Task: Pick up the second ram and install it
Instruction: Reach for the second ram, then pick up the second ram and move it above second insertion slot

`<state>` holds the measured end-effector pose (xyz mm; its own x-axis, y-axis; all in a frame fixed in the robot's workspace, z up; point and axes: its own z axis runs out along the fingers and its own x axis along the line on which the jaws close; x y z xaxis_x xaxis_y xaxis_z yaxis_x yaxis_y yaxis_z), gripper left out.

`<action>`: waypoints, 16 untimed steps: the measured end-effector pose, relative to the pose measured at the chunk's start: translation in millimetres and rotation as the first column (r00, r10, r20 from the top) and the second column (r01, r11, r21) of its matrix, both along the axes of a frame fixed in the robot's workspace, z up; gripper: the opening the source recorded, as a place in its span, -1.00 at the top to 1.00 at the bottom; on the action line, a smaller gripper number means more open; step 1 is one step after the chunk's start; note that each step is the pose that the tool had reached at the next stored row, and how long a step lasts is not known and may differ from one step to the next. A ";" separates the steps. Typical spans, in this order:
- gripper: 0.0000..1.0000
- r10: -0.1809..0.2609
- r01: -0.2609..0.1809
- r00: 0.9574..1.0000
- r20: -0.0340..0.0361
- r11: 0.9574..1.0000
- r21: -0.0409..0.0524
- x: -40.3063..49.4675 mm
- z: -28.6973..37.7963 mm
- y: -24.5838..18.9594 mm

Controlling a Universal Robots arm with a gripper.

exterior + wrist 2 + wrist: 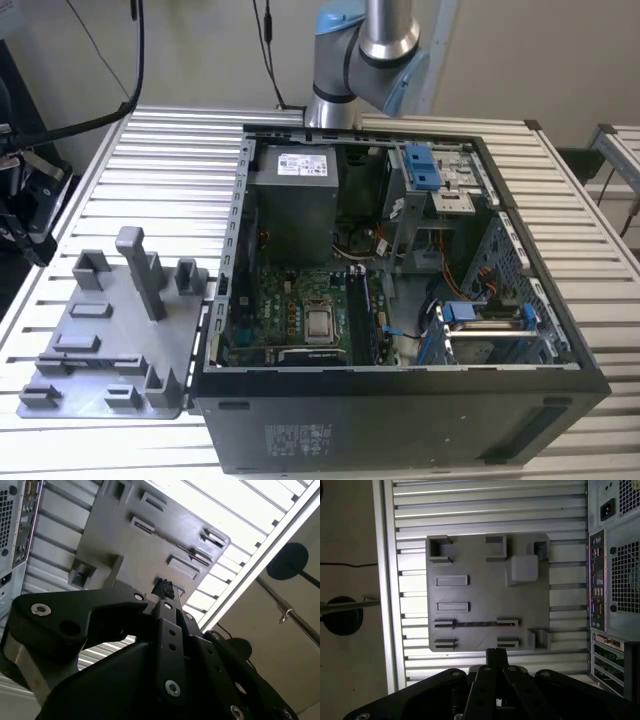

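My arm (385, 30) is cut off at the picture's edge above the computer case (400, 425), and near the case lies a dark strip (475, 624) too thin to identify.

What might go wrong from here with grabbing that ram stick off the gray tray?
The second ram sits edge-on, a thin line between two holder blocks on the gray tray; a slightly off descent by the gripper may hit a block instead. The tray's tall post and the computer case wall stand close, so a low carry might snag.
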<state>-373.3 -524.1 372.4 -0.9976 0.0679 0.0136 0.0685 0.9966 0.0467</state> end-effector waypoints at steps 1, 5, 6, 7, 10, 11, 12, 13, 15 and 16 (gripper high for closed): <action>0.79 0.000 0.000 1.000 0.000 1.000 0.000 0.0 0.0 0.0; 0.79 0.000 0.000 1.000 0.000 1.000 0.000 0.0 0.1 0.4; 0.79 0.000 0.000 1.000 0.000 1.000 0.000 0.0 0.1 0.4; 0.79 0.000 0.000 1.000 0.000 1.000 0.000 0.0 0.1 0.4; 0.79 0.000 0.000 1.000 0.000 1.000 0.000 0.0 0.1 0.5; 0.79 0.000 0.000 1.000 0.000 1.000 0.000 0.0 0.1 0.5; 0.79 0.000 0.000 1.000 0.000 1.000 0.000 0.0 0.1 0.5; 0.79 0.000 0.000 1.000 0.000 1.000 0.000 0.0 0.1 0.5; 0.79 0.001 -0.001 1.000 0.000 1.000 0.000 0.0 0.1 0.5; 0.79 0.004 -0.004 1.000 0.000 1.000 0.000 -0.1 0.1 0.5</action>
<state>-373.3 -523.6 372.5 -0.9979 0.0641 0.0138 0.0646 0.9968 0.0467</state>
